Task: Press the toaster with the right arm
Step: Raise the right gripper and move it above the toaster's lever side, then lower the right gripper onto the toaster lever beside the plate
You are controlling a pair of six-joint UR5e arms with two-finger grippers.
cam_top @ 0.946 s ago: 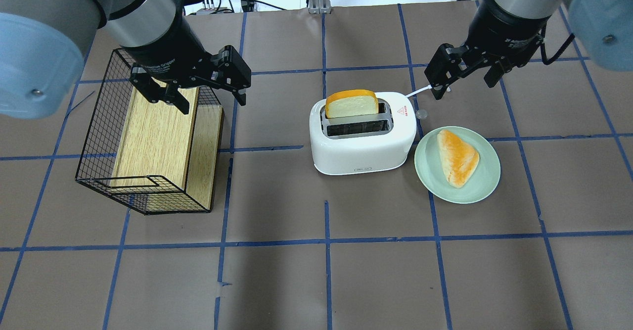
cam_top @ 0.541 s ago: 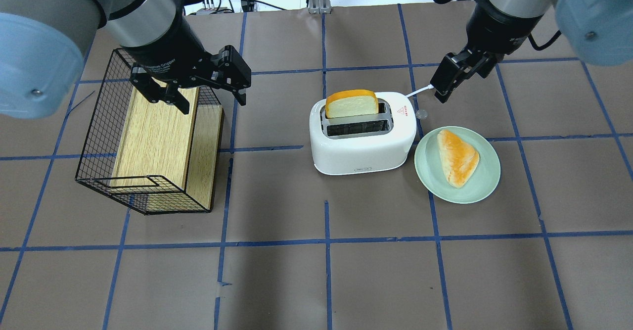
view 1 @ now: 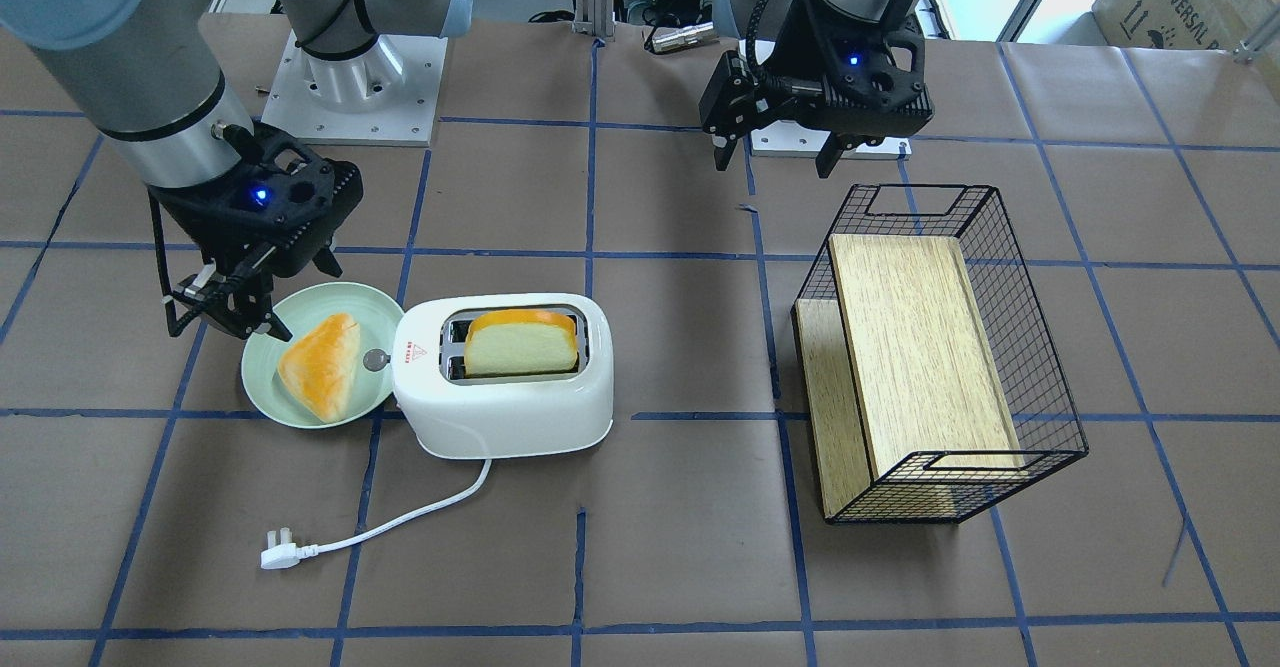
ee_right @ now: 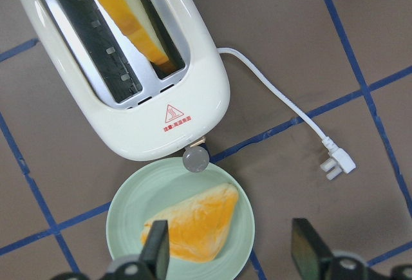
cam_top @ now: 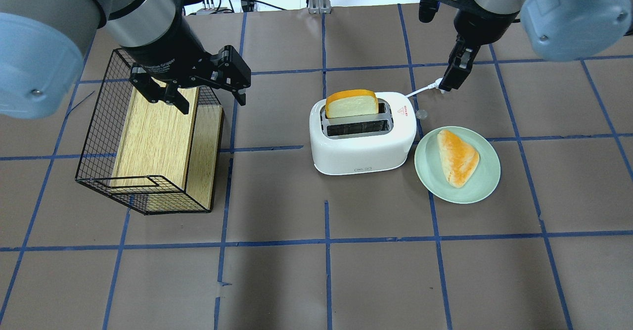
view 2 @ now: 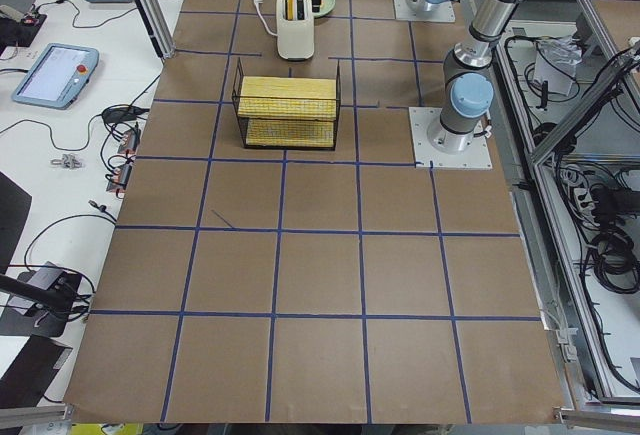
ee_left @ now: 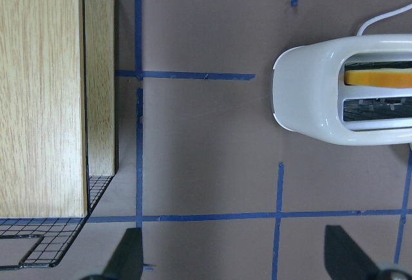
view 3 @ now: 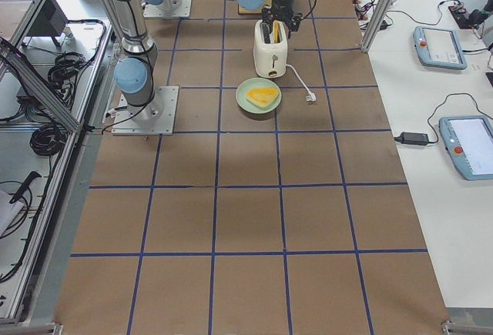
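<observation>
Two right gripper (ee_right: 230, 232) fingers (ee_right: 156, 251) hang splayed near the toaster (ee_right: 129, 129).

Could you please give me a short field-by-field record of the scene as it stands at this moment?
toaster: white, two slots, slice in the slot farther from the robot
lever: silver knob on the end facing the plate, not pressed yet
plug: lying loose, not connected
plate: green, beside the lever end, holds bread
basket: black wire, wooden insert
right gripper: open, over the plate, clear of the lever
left gripper: open, by the basket
</observation>
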